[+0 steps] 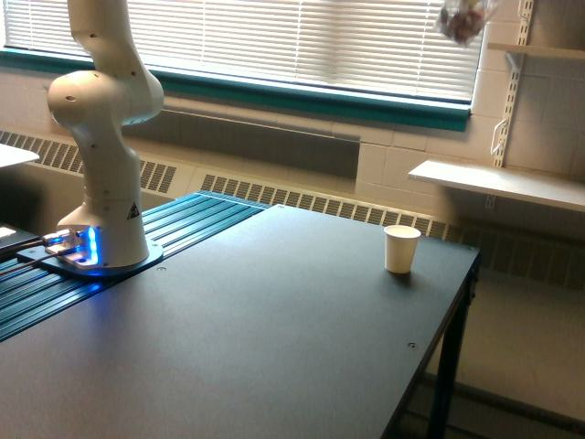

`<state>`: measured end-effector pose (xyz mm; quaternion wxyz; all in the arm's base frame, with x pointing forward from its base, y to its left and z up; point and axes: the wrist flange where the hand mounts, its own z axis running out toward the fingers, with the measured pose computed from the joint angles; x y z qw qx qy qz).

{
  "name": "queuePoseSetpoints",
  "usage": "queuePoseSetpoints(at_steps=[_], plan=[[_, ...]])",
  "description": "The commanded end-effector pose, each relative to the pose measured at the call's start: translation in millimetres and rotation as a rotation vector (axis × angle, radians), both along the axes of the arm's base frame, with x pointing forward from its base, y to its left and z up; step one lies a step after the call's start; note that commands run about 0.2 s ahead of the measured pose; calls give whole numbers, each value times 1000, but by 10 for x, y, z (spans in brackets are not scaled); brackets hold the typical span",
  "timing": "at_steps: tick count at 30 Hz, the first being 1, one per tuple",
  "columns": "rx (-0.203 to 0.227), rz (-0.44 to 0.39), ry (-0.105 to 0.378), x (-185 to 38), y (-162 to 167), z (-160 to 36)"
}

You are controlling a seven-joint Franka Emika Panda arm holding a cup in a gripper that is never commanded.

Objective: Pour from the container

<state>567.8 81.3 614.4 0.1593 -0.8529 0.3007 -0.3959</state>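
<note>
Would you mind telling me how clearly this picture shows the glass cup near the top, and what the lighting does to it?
Exterior view: the glass cup sits at the top edge, cut off and blurred against the bright window blinds, so its dark bits read only as a smudge; the gripper holding it is out of frame. The paper cup is sharp, with a soft shadow on the dark table.

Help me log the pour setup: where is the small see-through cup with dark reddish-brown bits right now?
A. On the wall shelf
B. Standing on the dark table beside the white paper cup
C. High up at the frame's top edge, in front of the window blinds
C: the small see-through cup with dark reddish-brown bits hangs at the top edge before the window blinds, far above the white paper cup on the dark table.
</note>
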Motion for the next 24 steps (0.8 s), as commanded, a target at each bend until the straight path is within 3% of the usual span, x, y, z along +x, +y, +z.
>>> queuePoseSetpoints(at_steps=[1, 8, 12, 15, 19, 24], plan=[[61, -18, 60, -80, 318, -173], [81, -14, 147, -229, 569, -494], [84, -8, 162, -282, 628, -563], [86, 46, 257, -411, 984, -884], [136, 79, 308, -462, 1121, -1092], [158, 115, 357, -508, 1297, -1262]])
